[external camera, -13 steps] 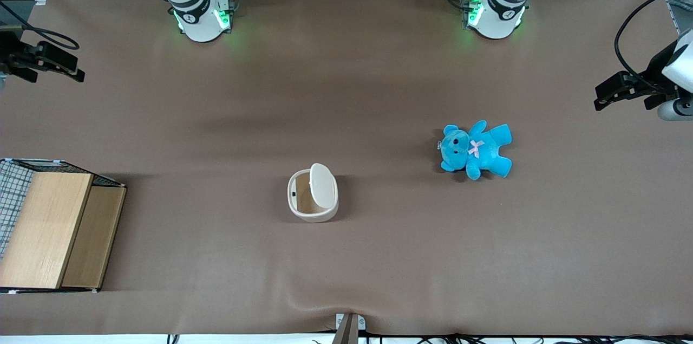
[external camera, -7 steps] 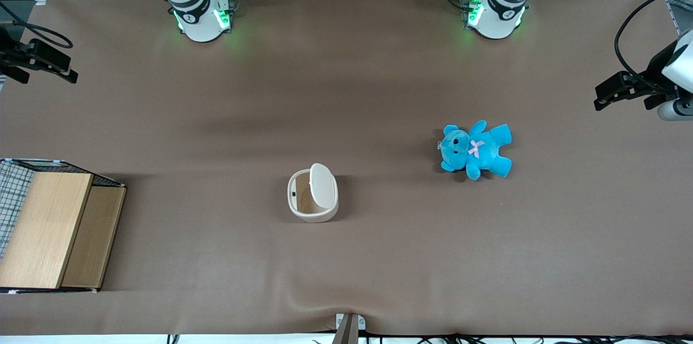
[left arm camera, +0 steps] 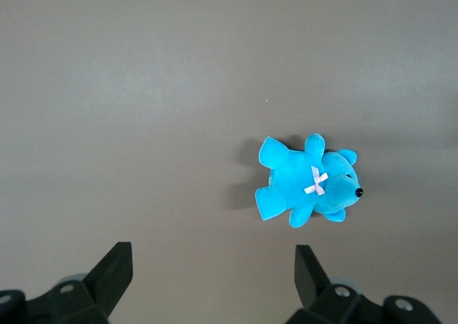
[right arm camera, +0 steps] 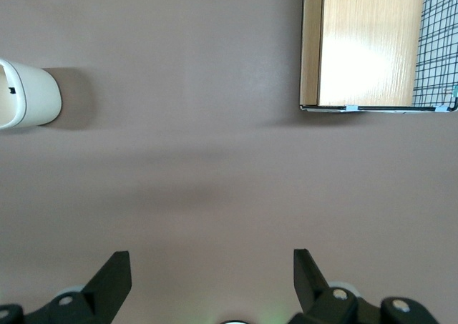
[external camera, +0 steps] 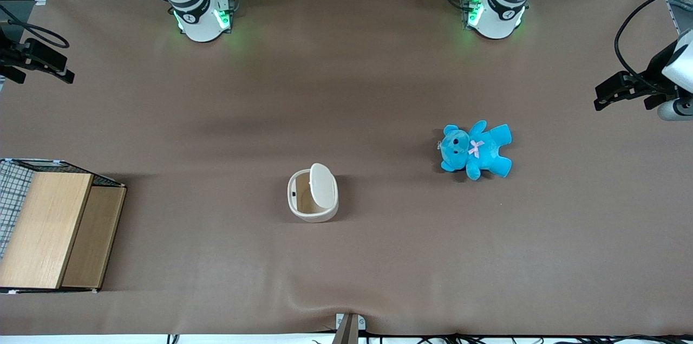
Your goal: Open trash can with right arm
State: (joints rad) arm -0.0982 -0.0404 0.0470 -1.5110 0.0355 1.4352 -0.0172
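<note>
We see our hand (right arm camera: pixel 207 281) spread wide, high over the surface (external camera: pixel 379 89), well apart from the trash can (external camera: pixel 313 193), lid raised.

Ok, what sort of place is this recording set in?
Most likely a robotics lab bench. A brown mat covers the table, with metal framing and cabling along its farther edge. The props are staged: a trash can with its lid raised, a blue teddy bear, a wooden box. The right arm's end effector hangs open above bare mat.
</note>
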